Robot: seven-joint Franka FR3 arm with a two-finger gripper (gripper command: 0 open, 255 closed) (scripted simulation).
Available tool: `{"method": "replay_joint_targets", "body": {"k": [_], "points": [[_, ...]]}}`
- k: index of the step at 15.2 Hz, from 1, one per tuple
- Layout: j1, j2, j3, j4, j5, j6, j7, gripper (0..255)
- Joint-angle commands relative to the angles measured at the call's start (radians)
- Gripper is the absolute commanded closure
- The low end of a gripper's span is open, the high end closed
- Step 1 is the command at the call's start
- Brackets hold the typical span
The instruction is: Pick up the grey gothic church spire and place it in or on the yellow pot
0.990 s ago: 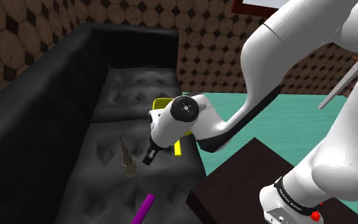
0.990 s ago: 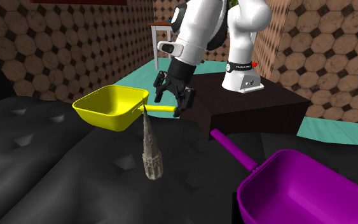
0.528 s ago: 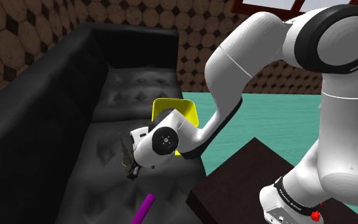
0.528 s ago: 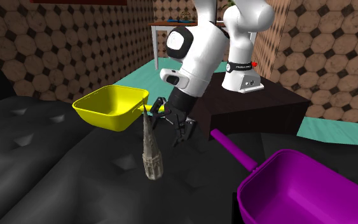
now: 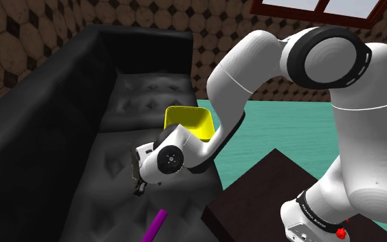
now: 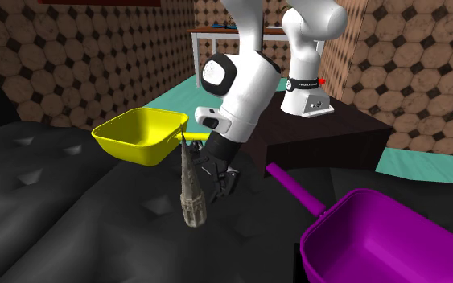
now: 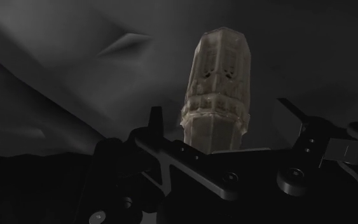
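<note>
Spire [image 6: 191, 193] upright on black sofa [image 6: 55, 211], spread end effector [image 6: 221, 182] just beside.

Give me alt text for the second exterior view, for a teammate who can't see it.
The black two-finger gripper, open, hangs low, close beside an upright grey-beige church spire on a black sofa. A yellow pot sits behind the spire; a purple long-handled pot lies at the view's lower right.

The white Franka arm with dark joints [image 5: 253, 65] arches high from its base, then folds low. Its all-black two-finger gripper [image 6: 220, 180] points steeply downward, fingers standing apart.
</note>
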Motion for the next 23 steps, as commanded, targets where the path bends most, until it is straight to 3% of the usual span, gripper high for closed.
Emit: {"method": "replay_joint_targets", "body": {"k": [1, 8, 9, 18, 23], "points": [[0.003, 0.015, -0.004, 0.012, -0.011, 0.0, 0.007, 0], [0.003, 0.015, -0.004, 0.012, -0.011, 0.0, 0.006, 0], [0.003, 0.015, -0.004, 0.012, -0.011, 0.0, 0.006, 255], [0.003, 0.015, -0.004, 0.012, -0.011, 0.0, 0.006, 255], [-0.017, -0.05, 0.018, -0.024, 0.063, 0.002, -0.058, 255]]}}
